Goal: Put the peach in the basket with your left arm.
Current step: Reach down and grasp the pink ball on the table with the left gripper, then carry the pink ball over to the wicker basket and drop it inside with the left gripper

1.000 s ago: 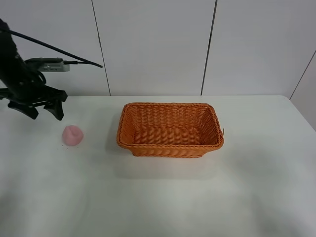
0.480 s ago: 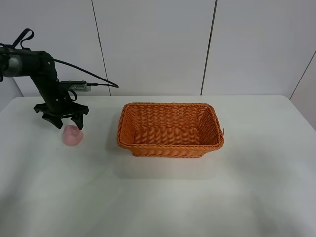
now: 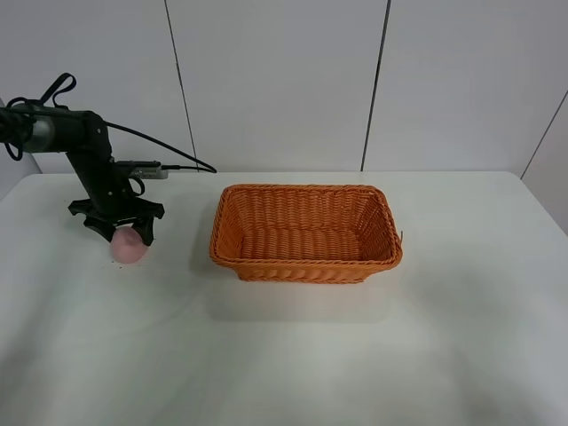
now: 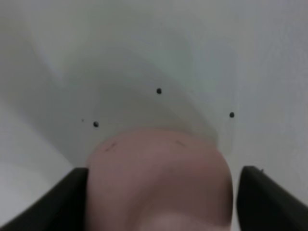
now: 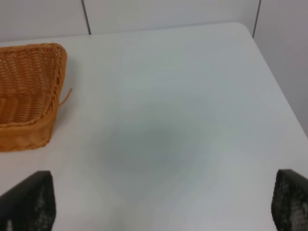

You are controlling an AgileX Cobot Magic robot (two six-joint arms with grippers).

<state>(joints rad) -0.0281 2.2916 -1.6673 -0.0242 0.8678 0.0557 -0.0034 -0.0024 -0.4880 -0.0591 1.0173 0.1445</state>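
Pink against the white table, the peach sits well to the left of the orange wicker basket. The left gripper is poised directly over it, claws closed in on either side. Seen from the left wrist, the fruit fills the gap between the dark fingertips, which have closed in against its sides. A clean pick likely calls for holding gently across the widest part, then lifting clear of the basket's rolled rim. The right gripper hangs over the table with fingers wide apart, holding nothing.
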